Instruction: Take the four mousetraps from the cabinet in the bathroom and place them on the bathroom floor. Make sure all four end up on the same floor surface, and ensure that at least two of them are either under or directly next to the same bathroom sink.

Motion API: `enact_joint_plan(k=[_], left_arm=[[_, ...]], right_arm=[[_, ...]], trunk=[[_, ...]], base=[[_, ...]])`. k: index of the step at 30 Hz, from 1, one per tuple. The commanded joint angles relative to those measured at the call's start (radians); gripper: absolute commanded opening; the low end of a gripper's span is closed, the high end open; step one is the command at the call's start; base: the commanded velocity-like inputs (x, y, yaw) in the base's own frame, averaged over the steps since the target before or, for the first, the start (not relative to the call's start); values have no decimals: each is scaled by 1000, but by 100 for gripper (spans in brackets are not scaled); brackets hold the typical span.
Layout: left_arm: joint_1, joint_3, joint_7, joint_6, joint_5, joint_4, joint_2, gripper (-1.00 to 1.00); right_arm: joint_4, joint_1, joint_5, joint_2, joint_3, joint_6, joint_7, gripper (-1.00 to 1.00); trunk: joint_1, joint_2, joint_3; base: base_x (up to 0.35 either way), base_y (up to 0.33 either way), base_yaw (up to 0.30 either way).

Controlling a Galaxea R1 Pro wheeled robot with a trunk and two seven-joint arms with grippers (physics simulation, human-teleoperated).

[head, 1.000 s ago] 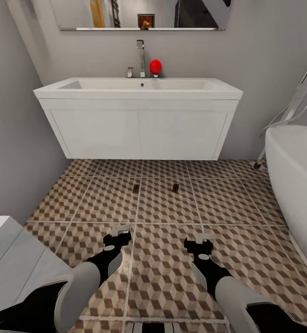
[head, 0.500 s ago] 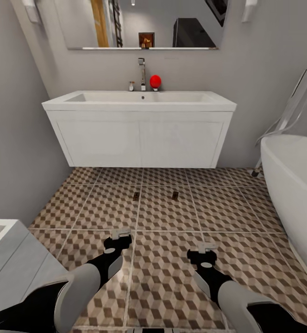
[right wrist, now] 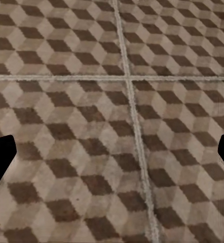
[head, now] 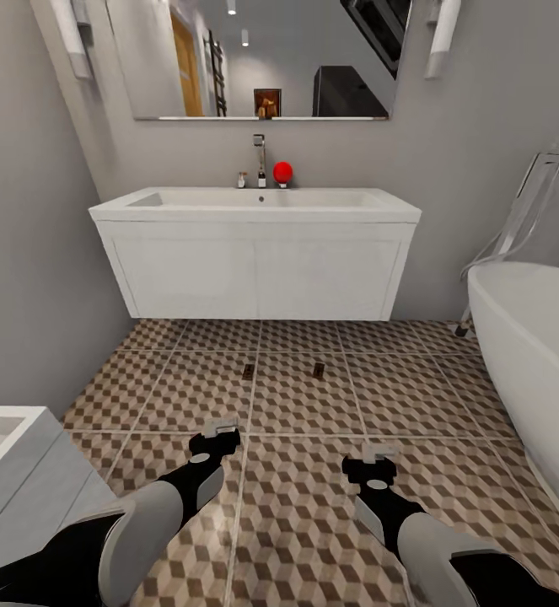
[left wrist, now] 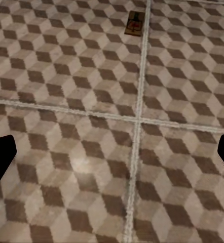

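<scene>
Both of my pincers hang low over the bathroom floor (head: 296, 514), and both stand spread with nothing between the fingers: the left gripper (head: 220, 428) sits just above a pale grout line, the right gripper (head: 378, 456) a little nearer to me and to its side. From the left wrist camera I see my two dark fingertips (left wrist: 0, 159) far apart at the edges of the picture, with only cube-patterned tile between them, and one mousetrap (left wrist: 135, 23) lying flat farther ahead, just beside a grout line. The right wrist camera gives the same spread stance, dark fingertips (right wrist: 0, 157) at either edge and bare tile with a grout crossing between. In the head view two mousetraps lie on the tiles ahead of my arms, apart from each other: the left mousetrap (head: 248, 371) close to a grout line, the right mousetrap (head: 318, 369) on the next tile over. Both rest in front of the bathroom sink (head: 258, 253), near its lower front edge though not beneath it. On the sink's back rim stand a chrome tap (head: 260, 160) and a red ball (head: 282, 172), with a mirror (head: 254, 59) above. A white bathtub (head: 532, 362) curves in at my right, and a white-grey fixture (head: 13, 472) sits at my lower left.
</scene>
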Motion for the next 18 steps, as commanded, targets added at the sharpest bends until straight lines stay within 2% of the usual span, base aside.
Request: enact_joint_plan(k=[1,18], left_arm=[[-1,8,4,-3,-10,2,0,100],[-1,8,4,-2,-10,5,0,100]], right_arm=[[1,-1,2,0,3,-1,-5,100],[2,-1,2,0,3,3,-6,100]], trunk=[[-1,0,3],[-8,4,69]], base=[[0,0,0],[0,0,0]])
